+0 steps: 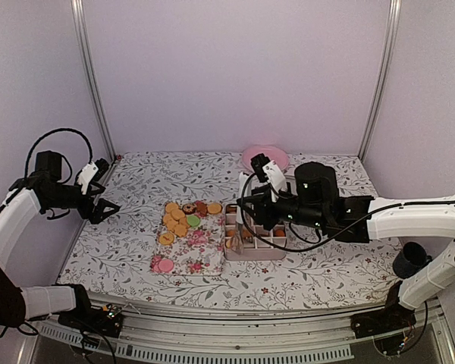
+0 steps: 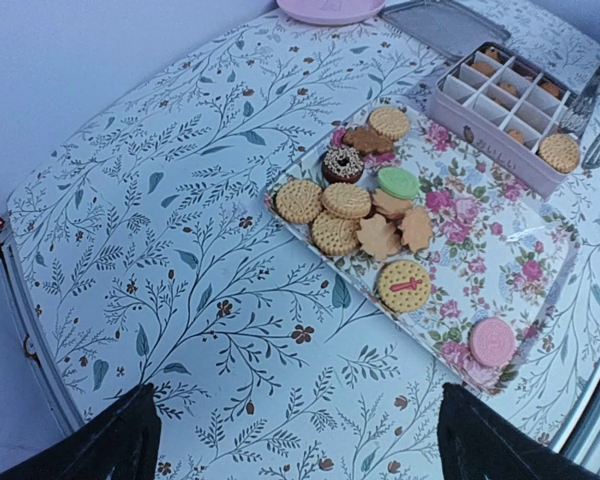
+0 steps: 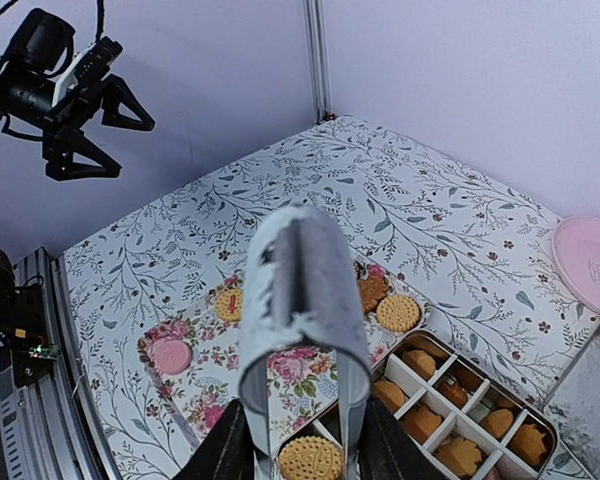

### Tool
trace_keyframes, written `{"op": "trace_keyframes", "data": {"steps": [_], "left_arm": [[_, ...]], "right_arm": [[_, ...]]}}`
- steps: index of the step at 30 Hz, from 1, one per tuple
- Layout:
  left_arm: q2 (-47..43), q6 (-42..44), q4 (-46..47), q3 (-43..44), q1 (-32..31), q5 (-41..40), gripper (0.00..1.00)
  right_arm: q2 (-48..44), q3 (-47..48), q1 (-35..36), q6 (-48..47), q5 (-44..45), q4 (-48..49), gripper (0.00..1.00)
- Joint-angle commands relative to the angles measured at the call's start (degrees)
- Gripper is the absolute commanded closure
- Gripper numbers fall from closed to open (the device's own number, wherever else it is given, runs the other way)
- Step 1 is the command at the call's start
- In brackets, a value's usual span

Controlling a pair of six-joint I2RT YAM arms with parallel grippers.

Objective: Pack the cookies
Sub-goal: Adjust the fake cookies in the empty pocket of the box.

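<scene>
Several cookies (image 1: 180,218) lie on a floral tray (image 1: 193,256): golden rounds, leaf shapes, a green one (image 2: 398,182), a dark ring (image 2: 342,164) and a pink one (image 2: 492,341). To the tray's right stands a divided tin (image 1: 255,236) with cookies in its cells (image 3: 462,420). My right gripper (image 3: 300,455) is shut on metal tongs (image 3: 300,290). A round golden cookie (image 3: 310,461) sits between the tong tips at the tin's corner nearest the tray. Far from the tray, my left gripper (image 1: 106,206) hangs open and empty over the table's left side.
A pink plate (image 1: 252,156) sits at the back behind the tin, with the tin's grey lid (image 2: 445,25) beside it. A dark cup (image 1: 409,260) stands near the right arm's base. Walls and metal posts close in the back and sides.
</scene>
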Motion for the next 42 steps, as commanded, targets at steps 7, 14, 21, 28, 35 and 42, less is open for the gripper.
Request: {"op": "trace_keyframes", "data": {"steps": [7,14,21,28,35,42], "left_arm": [[-0.3,0.2,0.0,1.1,0.5,0.1,0.03],[0.0,0.0,0.0,1.3,0.5,0.3,0.03],[-0.1,0.0,0.0,1.5,0.5,0.3,0.03],[-0.1,0.0,0.0,1.5,0.5,0.0,0.03],[-0.1,0.1,0.0,1.3,0.4,0.2,0.03],[0.0,0.1,0.0,1.4,0.5,0.5,0.03]], "right_arm": [[-0.1,0.4,-0.6,-1.1,1.6,4.1,0.70],[1.8,1.8,-0.6,-2.4,2.4,5.5,0.73],[3.5,4.5,-0.7,-3.7,2.8,6.4,0.75],[4.7,5.8,-0.9,-4.1,2.3,6.6,0.75],[4.0,5.5,-1.1,-4.3,2.3,6.3,0.76],[2.2,2.9,-3.1,0.2,1.6,6.2,0.70]]}}
